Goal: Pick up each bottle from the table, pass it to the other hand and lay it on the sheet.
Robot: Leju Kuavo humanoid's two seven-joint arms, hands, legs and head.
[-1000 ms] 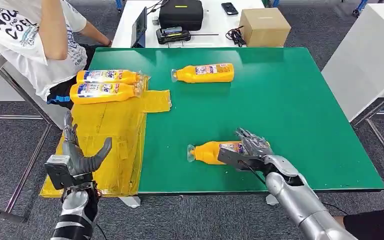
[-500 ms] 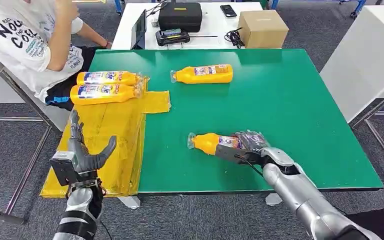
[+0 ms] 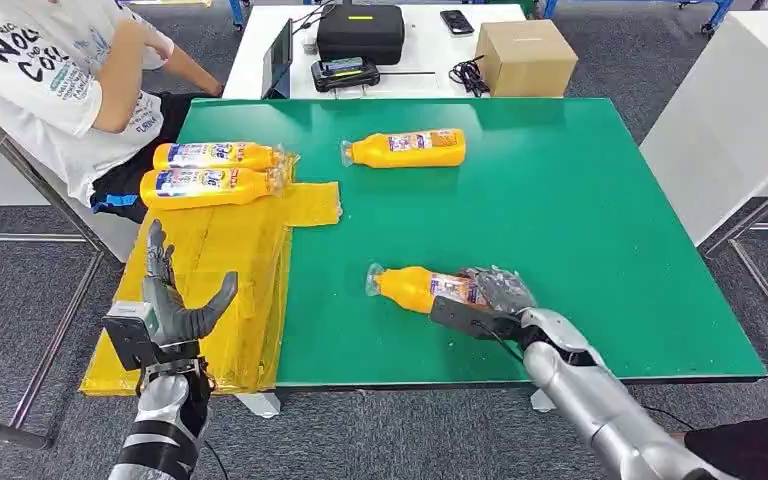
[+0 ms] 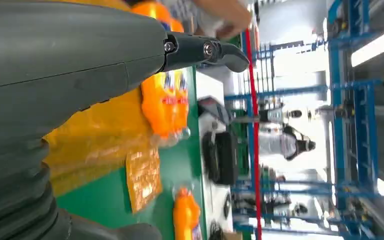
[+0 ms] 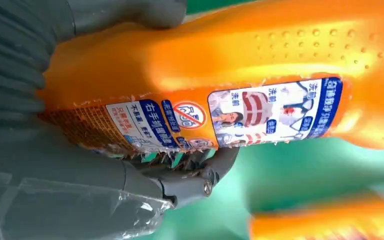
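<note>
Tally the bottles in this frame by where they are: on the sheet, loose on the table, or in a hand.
On the sheet: 2
Loose on the table: 1
In the right hand: 1
Total: 4 bottles

Bright, even overhead light; right wrist view blurred at edges

Four orange bottles are sideways: two (image 3: 215,155) (image 3: 210,186) on the yellow sheet (image 3: 210,270), one (image 3: 405,148) mid-table, one (image 3: 422,287) (labelled) held in the right hand.
</note>
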